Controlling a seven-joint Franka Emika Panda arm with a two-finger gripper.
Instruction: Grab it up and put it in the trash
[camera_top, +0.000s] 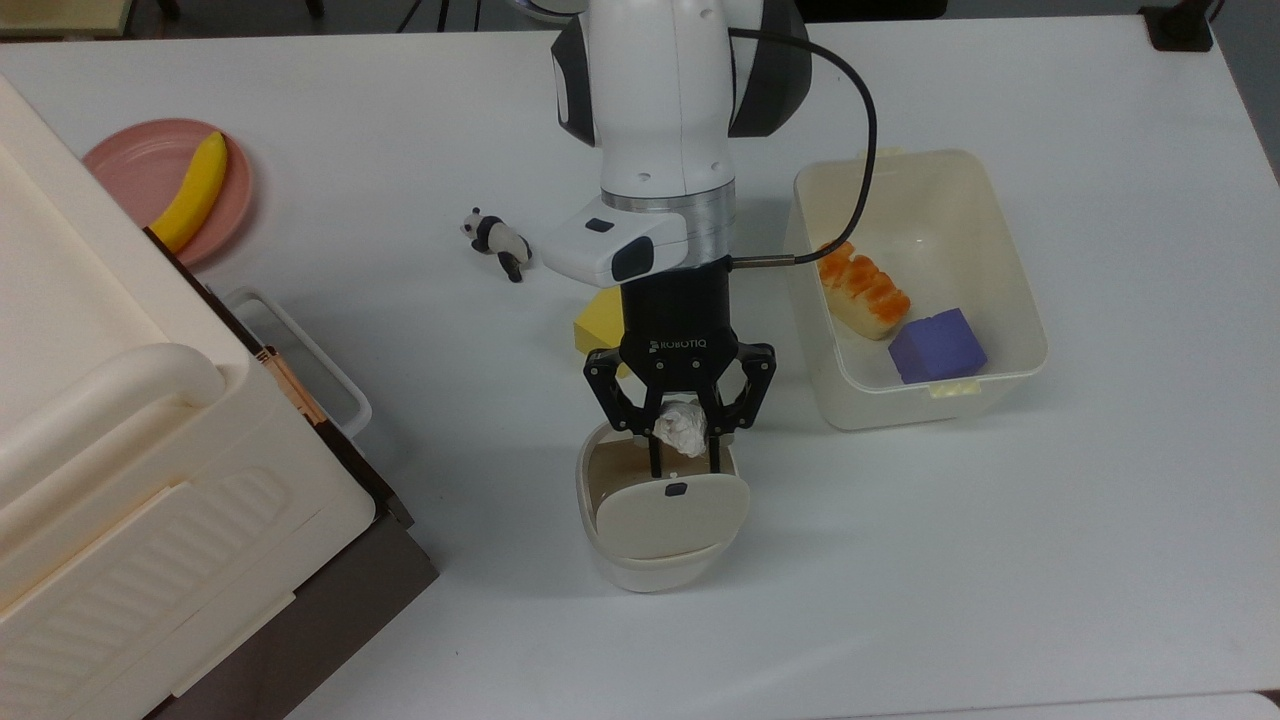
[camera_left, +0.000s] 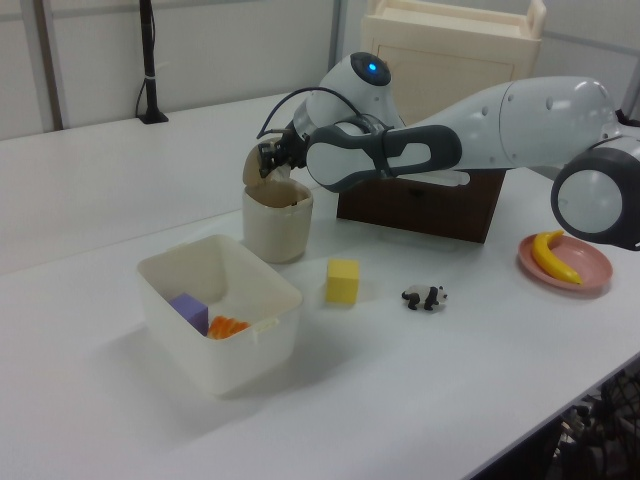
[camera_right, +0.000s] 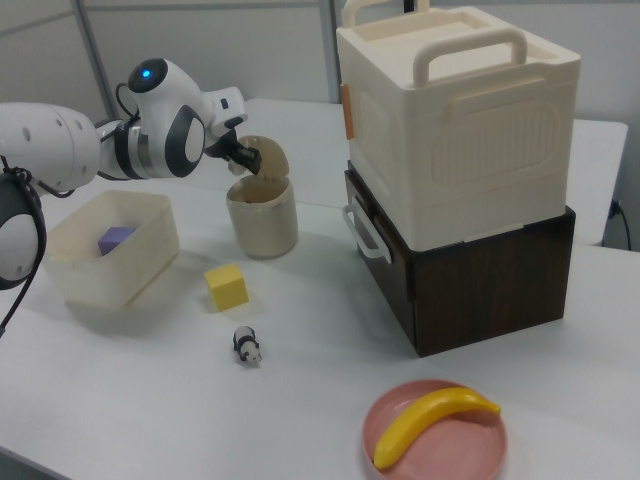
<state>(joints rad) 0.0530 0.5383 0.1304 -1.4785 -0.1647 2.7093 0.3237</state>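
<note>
Crumpled white tissue wad (camera_top: 681, 428) sits in the opening gripper (camera_top: 682, 452) above the bin (camera_top: 655, 560).

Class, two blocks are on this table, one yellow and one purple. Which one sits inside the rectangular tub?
The purple block. It lies in the rectangular tub beside the bread; the yellow block rests on the bare table beside the gripper.

Even, bright overhead light, soft. White table (camera_top: 1000, 560) reads clean, not blown out. Faint diffuse shadows: below the bin (camera_top: 660, 560) toward 6 o'clock, beside the tub (camera_top: 1010, 250) toward 5 o'clock in the top view. Mild sheen on the arm shell (camera_left: 540, 110). Side views grainier, slightly soft; panda (camera_right: 247, 346) lacks detail.
</note>
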